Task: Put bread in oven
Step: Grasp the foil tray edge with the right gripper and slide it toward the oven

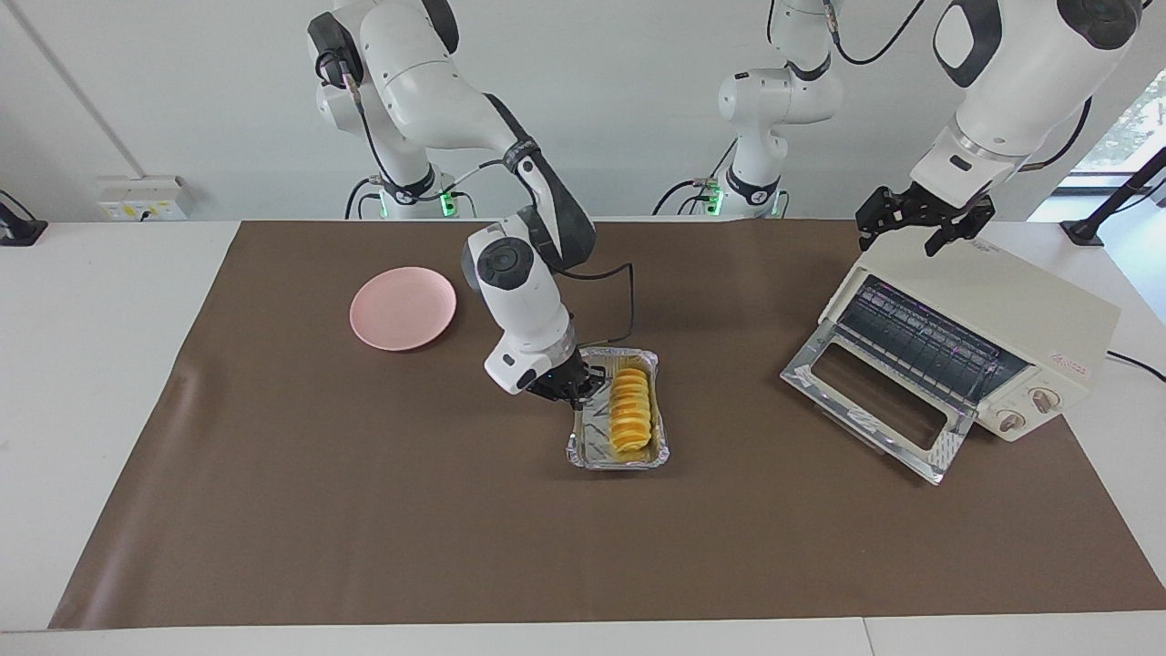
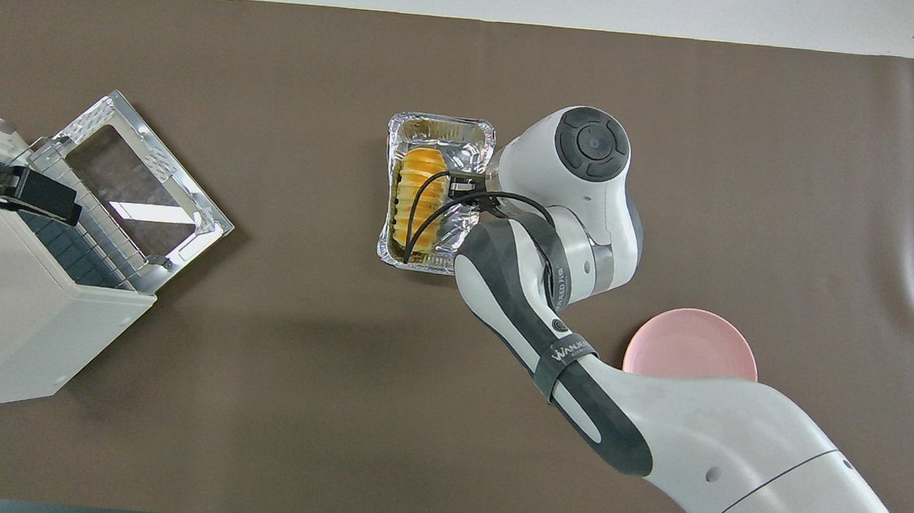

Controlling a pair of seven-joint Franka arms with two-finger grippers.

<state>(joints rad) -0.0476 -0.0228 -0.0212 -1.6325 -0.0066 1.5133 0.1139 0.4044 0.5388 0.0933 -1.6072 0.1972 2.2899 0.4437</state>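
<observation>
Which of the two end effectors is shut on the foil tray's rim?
The right end effector, shut on the foil tray that carries the bread. The left end effector is open over the oven.

Crinkly shiny foil tray; matt brown table cover; oven w/ glass door, smooth cream shell.

One bread, one foil tray, one plate, one oven — 2 arms.
</observation>
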